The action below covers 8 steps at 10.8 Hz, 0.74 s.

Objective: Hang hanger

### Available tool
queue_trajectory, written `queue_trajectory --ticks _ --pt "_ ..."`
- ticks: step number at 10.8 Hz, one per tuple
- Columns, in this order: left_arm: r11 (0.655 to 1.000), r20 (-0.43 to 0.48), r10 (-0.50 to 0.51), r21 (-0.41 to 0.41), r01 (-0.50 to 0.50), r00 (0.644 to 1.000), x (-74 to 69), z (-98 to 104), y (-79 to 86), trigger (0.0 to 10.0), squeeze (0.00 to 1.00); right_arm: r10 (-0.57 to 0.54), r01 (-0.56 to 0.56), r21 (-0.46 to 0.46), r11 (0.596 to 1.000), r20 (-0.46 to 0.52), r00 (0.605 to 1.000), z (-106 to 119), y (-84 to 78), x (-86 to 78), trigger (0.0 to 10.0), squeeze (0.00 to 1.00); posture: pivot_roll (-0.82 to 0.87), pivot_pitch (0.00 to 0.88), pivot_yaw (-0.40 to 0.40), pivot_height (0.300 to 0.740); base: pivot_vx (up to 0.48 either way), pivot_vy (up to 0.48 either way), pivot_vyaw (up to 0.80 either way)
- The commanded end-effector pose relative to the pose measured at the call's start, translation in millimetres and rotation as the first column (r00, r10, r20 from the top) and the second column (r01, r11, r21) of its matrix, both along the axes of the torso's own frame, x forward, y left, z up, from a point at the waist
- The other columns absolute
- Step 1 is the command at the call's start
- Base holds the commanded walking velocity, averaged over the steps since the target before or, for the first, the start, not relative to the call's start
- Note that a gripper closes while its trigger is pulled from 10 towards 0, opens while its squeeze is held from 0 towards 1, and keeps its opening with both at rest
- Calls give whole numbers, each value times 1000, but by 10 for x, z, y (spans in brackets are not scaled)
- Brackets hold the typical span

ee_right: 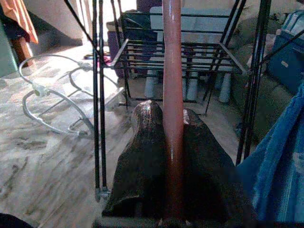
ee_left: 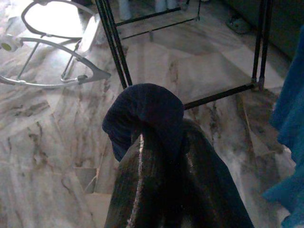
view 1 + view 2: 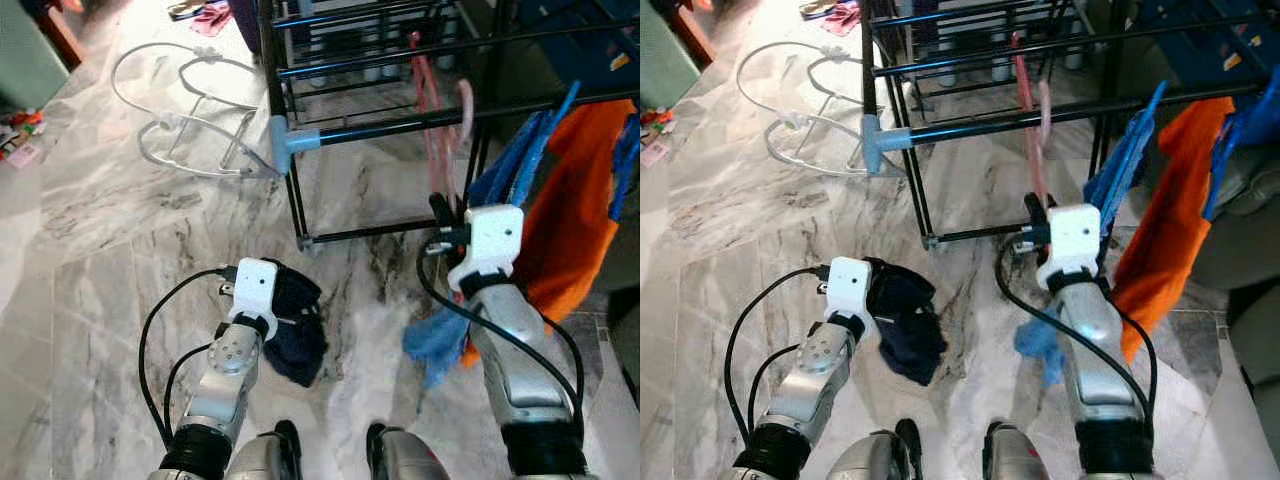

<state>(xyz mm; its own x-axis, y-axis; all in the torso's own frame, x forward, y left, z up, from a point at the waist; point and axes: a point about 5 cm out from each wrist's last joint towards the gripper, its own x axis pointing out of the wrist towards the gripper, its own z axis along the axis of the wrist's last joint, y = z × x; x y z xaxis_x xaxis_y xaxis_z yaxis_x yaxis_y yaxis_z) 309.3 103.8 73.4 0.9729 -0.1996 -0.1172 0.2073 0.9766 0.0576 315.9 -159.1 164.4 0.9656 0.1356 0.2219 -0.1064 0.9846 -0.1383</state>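
A pink-red hanger [image 3: 432, 135] stands upright against the black drying rack [image 3: 400, 125]. Its curved top [image 3: 465, 100] reaches the level of a front rail. I cannot tell whether it rests on the rail. My right gripper [image 3: 441, 214] is shut on the hanger's lower bar [image 1: 172, 85], just in front of the rack. My left gripper [image 3: 283, 292] is low over the floor, shut on a dark navy cloth [image 2: 142, 109] that drapes over its fingers and hides their tips.
Orange cloth [image 3: 575, 200] and blue cloth [image 3: 510, 165] hang on the rack's right side, with more blue cloth [image 3: 435, 340] by my right forearm. A white wire frame [image 3: 190, 110] lies on the marble floor at the left. Small toys [image 3: 22, 125] sit far left.
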Motion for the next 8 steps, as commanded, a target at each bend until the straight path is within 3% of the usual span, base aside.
queue_trajectory --ticks 1,4,5,7,8 --pt "1000 8 5 19 -5 1000 -5 -8 37 10000 0 13 -13 0 1000 77 997 155 63 0 902 0 -172 234 109 740 0 0 0" --pt "999 12 35 27 -35 999 -23 -32 98 10000 0 37 -37 -10 999 42 998 -19 137 -225 2118 0 -174 231 101 740 0 0 0" --pt "999 7 45 29 -45 999 -13 -41 118 10000 0 51 -51 -30 998 7 999 -147 166 -332 1922 0 -182 231 102 740 0 0 0" --pt "999 12 27 35 -27 1000 -6 -36 69 10000 0 83 -85 -26 996 -57 995 -324 223 -459 2471 0 -190 230 103 740 0 0 0" --pt "999 18 26 23 -26 1000 -5 -32 52 10000 0 81 -84 -28 996 -98 992 -437 210 -506 4000 0 -193 231 104 740 0 0 0"
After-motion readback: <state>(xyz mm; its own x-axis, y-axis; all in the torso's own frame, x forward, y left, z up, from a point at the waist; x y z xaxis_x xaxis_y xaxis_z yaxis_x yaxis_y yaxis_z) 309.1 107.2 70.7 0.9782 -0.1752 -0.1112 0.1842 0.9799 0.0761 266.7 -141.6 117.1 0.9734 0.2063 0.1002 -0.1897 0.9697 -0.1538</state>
